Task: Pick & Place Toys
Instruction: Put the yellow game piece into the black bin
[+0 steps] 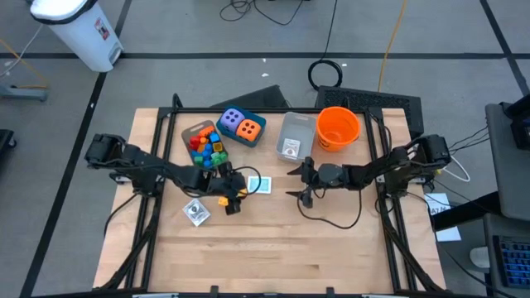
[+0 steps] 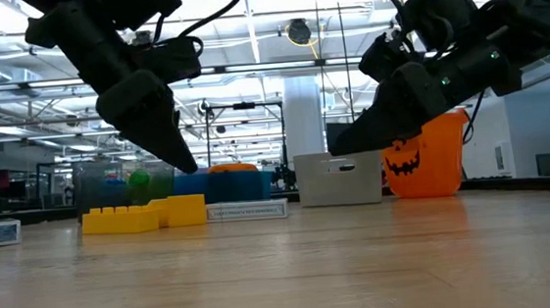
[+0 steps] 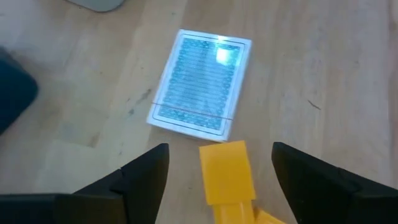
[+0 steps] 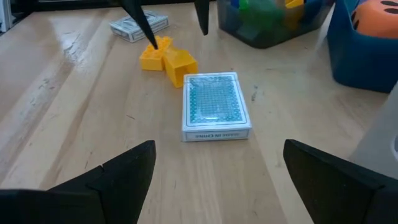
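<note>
Closing in for a pick: left claw (image 3: 219, 180) spread wide, straddling the yellow brick (image 3: 227, 171) lying on the bench (image 1: 281, 248), card deck (image 3: 202, 82) just beyond the fingertips. Next, judging: lowering a touch, then squeezing on the brick. Right claw (image 4: 214, 165) also gaping wide, empty, waiting near the deck's far side. Reading "MADE IN CHINA" on the deck's end; nothing else legible.

yellow brick (image 3: 229, 180) cut off by frame edge, tub's bricks (image 4: 267, 12) blurred
</note>
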